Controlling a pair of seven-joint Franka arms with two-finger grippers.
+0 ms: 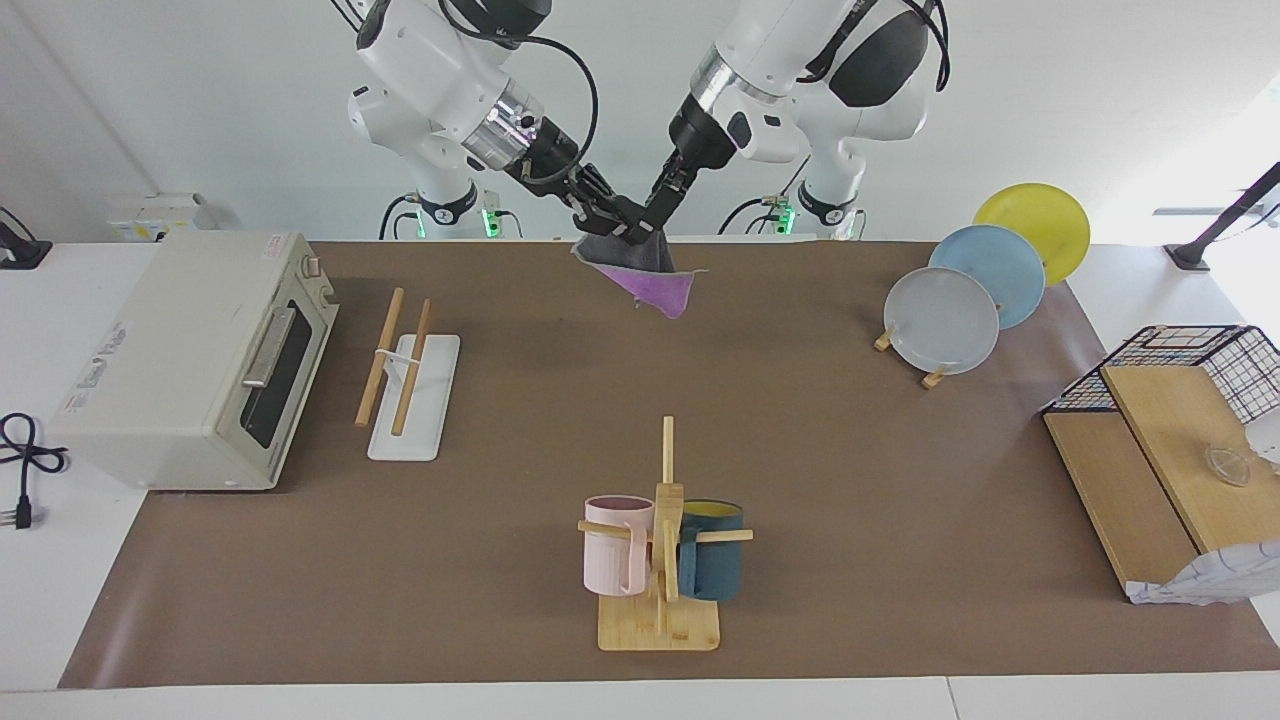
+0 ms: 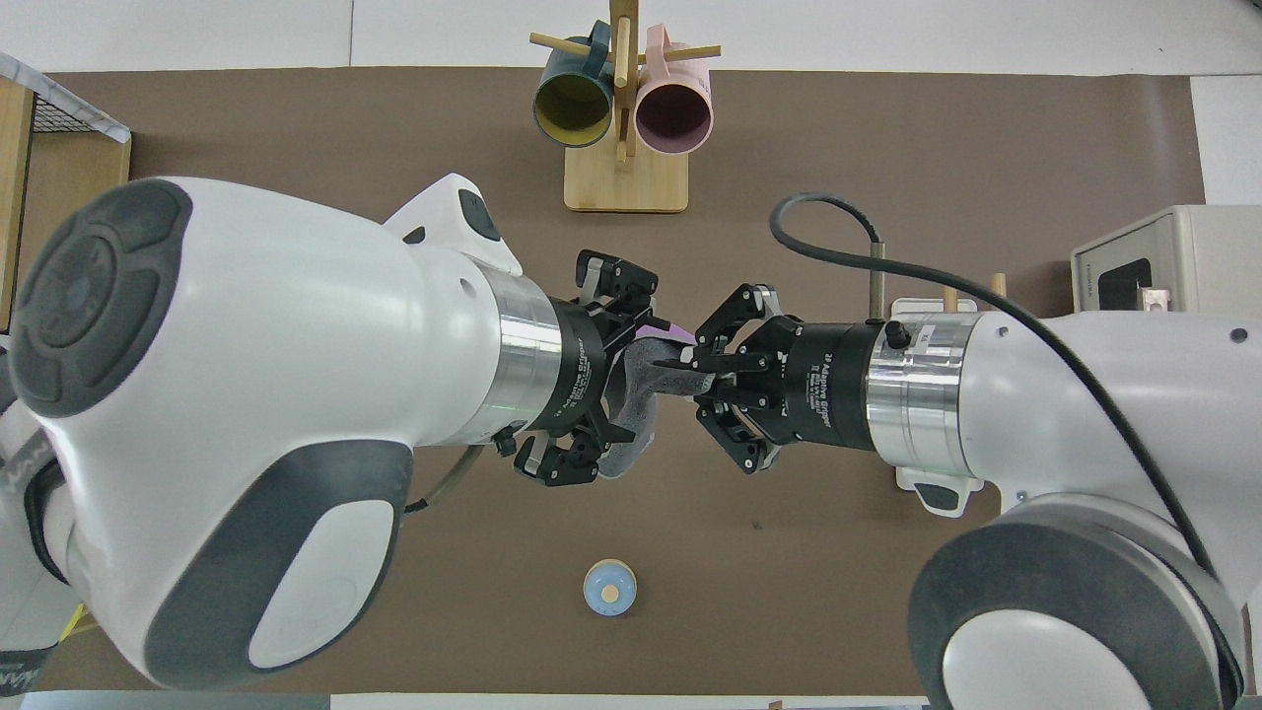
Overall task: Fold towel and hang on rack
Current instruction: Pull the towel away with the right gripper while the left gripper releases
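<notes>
The towel (image 1: 652, 272), dark grey on top and purple below, hangs in the air over the robots' edge of the table. My right gripper (image 1: 626, 228) is shut on its upper edge, and the cloth droops from that grip. My left gripper (image 1: 655, 213) is open right beside it. In the overhead view the left gripper (image 2: 619, 380) has its fingers spread wide around the grey towel (image 2: 631, 399), facing the shut right gripper (image 2: 682, 367). The rack (image 1: 405, 365), two light-wood rods on a white base, stands toward the right arm's end of the table, beside the oven.
A toaster oven (image 1: 190, 360) sits at the right arm's end. A mug tree (image 1: 662, 540) with two mugs stands farthest from the robots, mid-table. Plates (image 1: 942, 320) lean on a small stand toward the left arm's end, near a wire basket (image 1: 1200, 365). A small blue disc (image 2: 609, 588) lies near the robots.
</notes>
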